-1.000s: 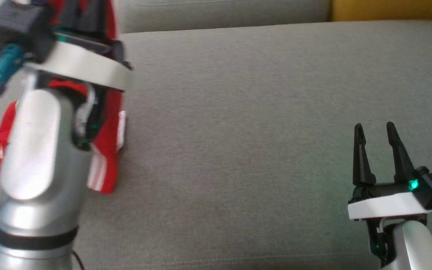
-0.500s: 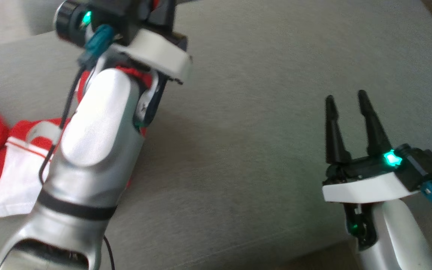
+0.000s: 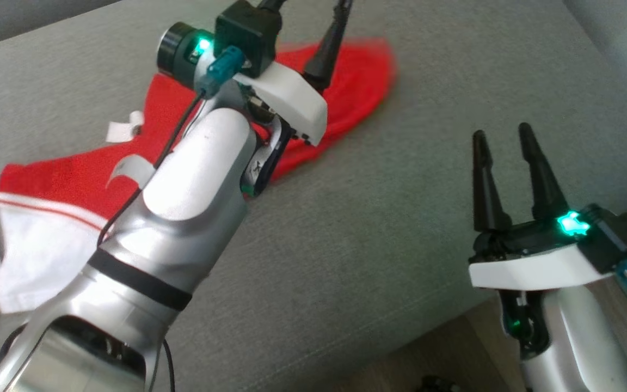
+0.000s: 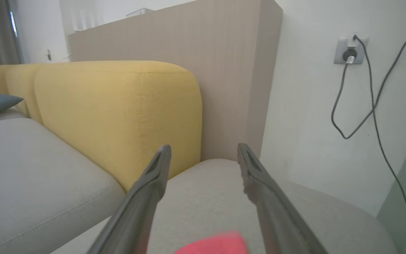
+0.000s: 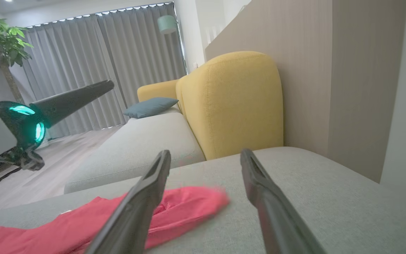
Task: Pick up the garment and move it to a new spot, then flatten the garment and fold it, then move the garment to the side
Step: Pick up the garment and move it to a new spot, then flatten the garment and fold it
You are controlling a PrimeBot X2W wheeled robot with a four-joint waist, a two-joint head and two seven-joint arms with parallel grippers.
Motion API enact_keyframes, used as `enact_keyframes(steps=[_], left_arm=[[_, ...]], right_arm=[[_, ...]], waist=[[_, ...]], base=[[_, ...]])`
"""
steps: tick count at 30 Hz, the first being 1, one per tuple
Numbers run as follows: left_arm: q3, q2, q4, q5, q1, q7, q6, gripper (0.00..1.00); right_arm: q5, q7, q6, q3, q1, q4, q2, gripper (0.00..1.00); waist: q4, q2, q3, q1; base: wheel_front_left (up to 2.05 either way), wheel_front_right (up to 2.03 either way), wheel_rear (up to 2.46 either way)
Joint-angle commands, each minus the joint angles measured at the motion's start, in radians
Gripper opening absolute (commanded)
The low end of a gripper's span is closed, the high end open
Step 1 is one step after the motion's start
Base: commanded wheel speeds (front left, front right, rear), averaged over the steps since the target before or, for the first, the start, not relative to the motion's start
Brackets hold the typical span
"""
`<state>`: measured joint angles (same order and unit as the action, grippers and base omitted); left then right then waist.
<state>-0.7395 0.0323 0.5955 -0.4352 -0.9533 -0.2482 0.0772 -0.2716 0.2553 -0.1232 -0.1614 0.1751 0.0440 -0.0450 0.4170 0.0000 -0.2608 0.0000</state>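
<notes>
Red garment (image 3: 357, 76), long axis lower-left to upper-right in head view — left gripper (image 4: 203, 147) spread, right gripper (image 3: 501, 132) spread

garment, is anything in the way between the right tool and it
Nothing visible does. In the head view the right tool stands open, apart from the garment, with plain grey sofa cushion between them. The left arm crosses over the garment's middle, but the red end nearest the right tool lies uncovered.

Left jaws have opened, dropping the red garment (image 3: 357, 76) onto the sofa (image 3: 400, 218).
</notes>
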Motion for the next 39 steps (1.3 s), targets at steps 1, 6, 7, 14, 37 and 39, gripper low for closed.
enact_keyframes(steps=[1,6,7,14,37,39], left_arm=[[0.024,0.018,-0.025,-0.006,-0.078,-0.011,0.01,1.0],[0.086,0.03,-0.069,0.0,-0.067,-0.013,0.031,1.0],[0.105,0.043,-0.09,0.006,-0.051,-0.013,0.036,1.0],[0.212,0.16,-0.243,0.033,0.186,-0.013,0.063,1.0],[0.481,0.067,-0.543,0.13,0.821,-0.013,0.089,1.0],[0.493,0.056,-0.544,0.144,0.821,-0.013,0.074,1.0]], right_arm=[[0.006,0.006,-0.008,-0.013,0.028,-0.038,-0.005,1.0],[0.03,0.006,-0.008,0.025,0.015,-0.037,-0.005,1.0],[0.036,0.006,-0.008,0.031,0.011,-0.036,-0.005,1.0],[0.077,0.006,-0.008,0.087,-0.037,-0.015,-0.005,1.0],[0.129,0.006,-0.008,0.095,-0.126,0.04,-0.005,1.0],[0.132,0.006,-0.008,0.095,-0.125,0.041,-0.005,1.0]], waist=[[-0.034,0.0,0.011,0.0],[-0.132,0.0,0.037,0.0],[-0.152,0.0,0.044,0.0],[-0.296,0.0,0.118,0.0],[-0.452,0.0,0.216,0.0],[-0.46,0.0,0.213,0.0]], base=[[0.0,0.0,0.0],[0.0,0.0,0.0],[0.0,0.0,0.0],[0.0,0.0,0.0],[0.0,0.0,0.0],[0.0,0.0,0.0]])
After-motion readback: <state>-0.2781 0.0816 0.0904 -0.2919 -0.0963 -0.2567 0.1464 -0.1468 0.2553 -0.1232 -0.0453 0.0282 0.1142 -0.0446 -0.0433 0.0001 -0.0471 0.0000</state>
